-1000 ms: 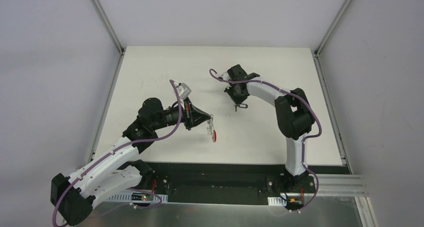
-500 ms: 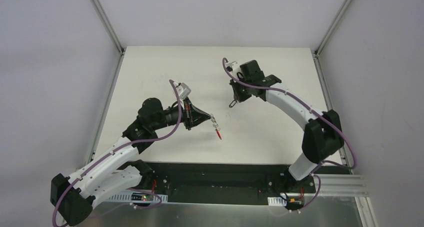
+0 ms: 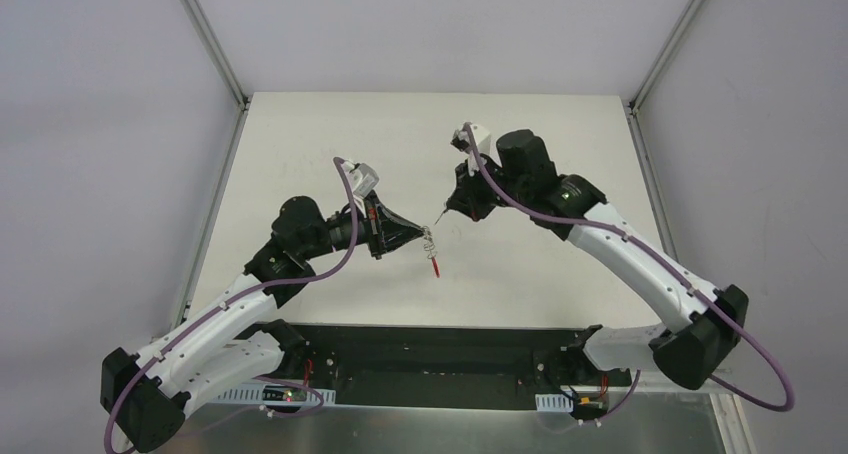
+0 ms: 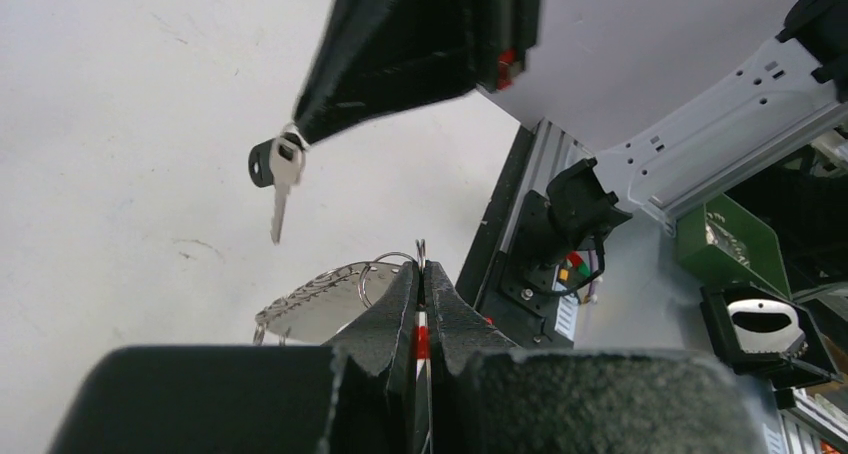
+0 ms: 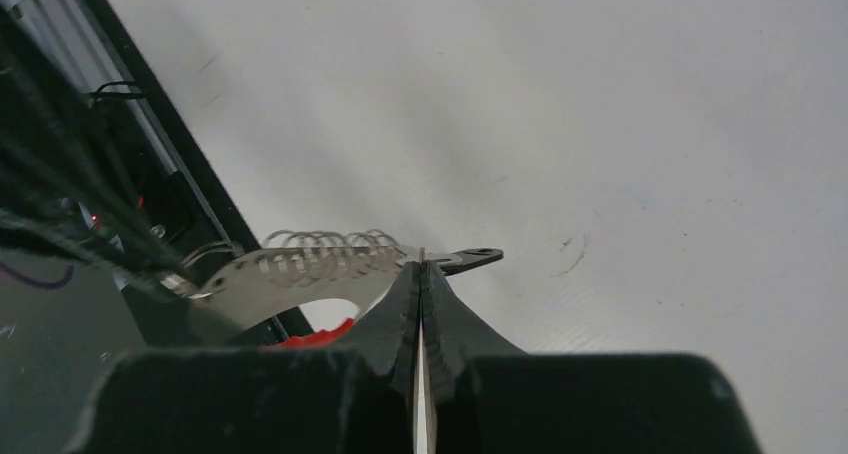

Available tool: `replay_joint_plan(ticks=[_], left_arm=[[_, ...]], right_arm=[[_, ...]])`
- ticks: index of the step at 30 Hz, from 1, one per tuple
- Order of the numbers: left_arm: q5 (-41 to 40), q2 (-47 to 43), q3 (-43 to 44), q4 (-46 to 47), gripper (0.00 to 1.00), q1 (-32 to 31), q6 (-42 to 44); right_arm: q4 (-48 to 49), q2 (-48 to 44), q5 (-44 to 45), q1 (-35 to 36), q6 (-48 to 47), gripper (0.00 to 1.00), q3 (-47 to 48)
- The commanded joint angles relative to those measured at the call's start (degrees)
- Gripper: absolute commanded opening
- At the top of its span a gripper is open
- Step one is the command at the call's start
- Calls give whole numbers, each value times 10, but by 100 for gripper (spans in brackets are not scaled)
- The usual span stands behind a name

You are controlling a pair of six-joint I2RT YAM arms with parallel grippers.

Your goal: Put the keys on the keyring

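You're looking at a white table boxed in by plain grey walls and aluminium corner posts.

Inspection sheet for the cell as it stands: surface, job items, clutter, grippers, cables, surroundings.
Surface: white table, faint scuff marks.
Job's things: key with black tag held in the air; keyring with red piece hanging below it, also off the table; key not yet on the ring.
Clutter: nothing seen.
Grippers: left gripper shut on the keyring wire; right gripper shut on the key's head; tips close, facing each other.
Cables: purple cables run along both arms, no snag seen.
Surroundings: grey walls, aluminium frame posts.
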Motion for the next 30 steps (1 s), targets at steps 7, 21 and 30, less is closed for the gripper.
replay_joint_plan(ticks=[7, 21, 30], left_arm=[[46, 3, 5, 100, 0, -4, -81], [144, -1, -10, 238, 0, -4, -170], [208, 10, 0, 304, 0, -5, -211]], right_arm=[[-39, -126, 98, 145, -56, 0, -22], [-68, -196, 151, 260, -99, 0, -24], [-92, -220, 130, 292, -103, 0, 0]])
